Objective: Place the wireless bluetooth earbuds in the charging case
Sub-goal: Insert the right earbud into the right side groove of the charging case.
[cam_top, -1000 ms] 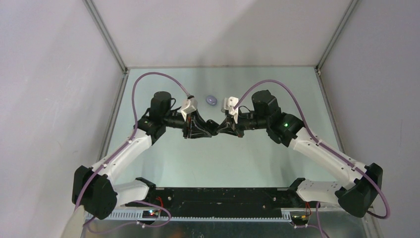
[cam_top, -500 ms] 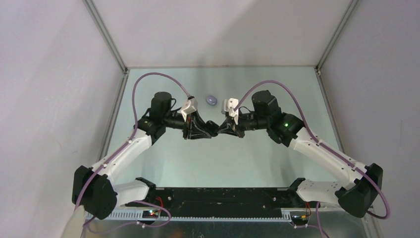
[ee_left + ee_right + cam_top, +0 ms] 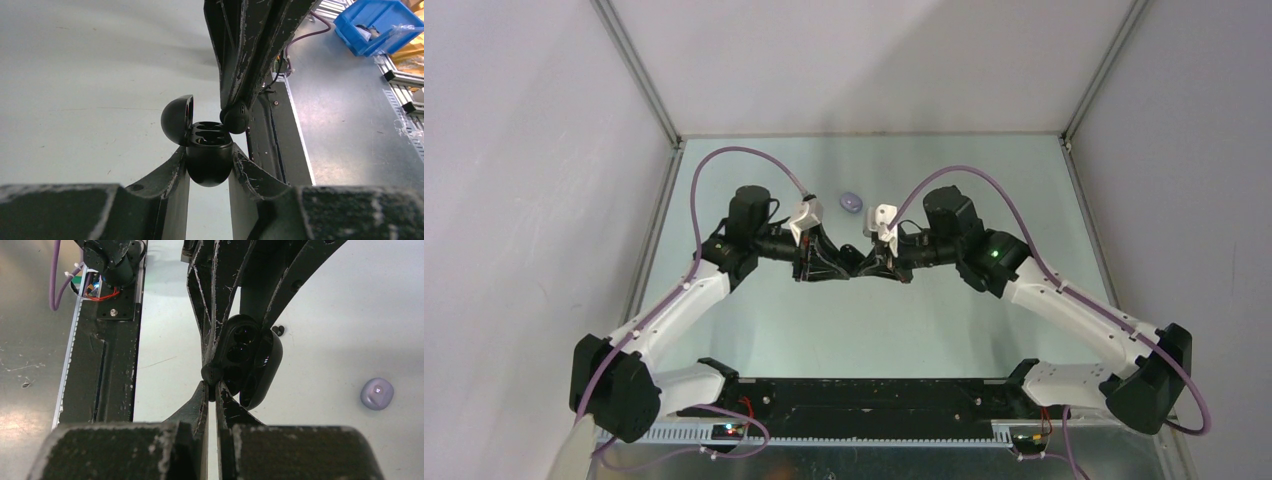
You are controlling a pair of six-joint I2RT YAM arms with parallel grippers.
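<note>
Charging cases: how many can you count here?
2: an open black case gripped in the left tool; a lilac case on the table. Others may be hidden.

The left tool and right tool met tip to tip above the table. A lilac oval case lay near, at their 12 o'clock.

Bright, even light came from overhead, and the pale bench held only faint, soft-edged shadows beneath the arms. The top view was sharp, its walls leaning outward. In the wrist views the base of the left claw and of the right claw blurred into dark bulk (too near the lens). The charging case carried a dull sheen; the black earbud read as silhouette.
</note>
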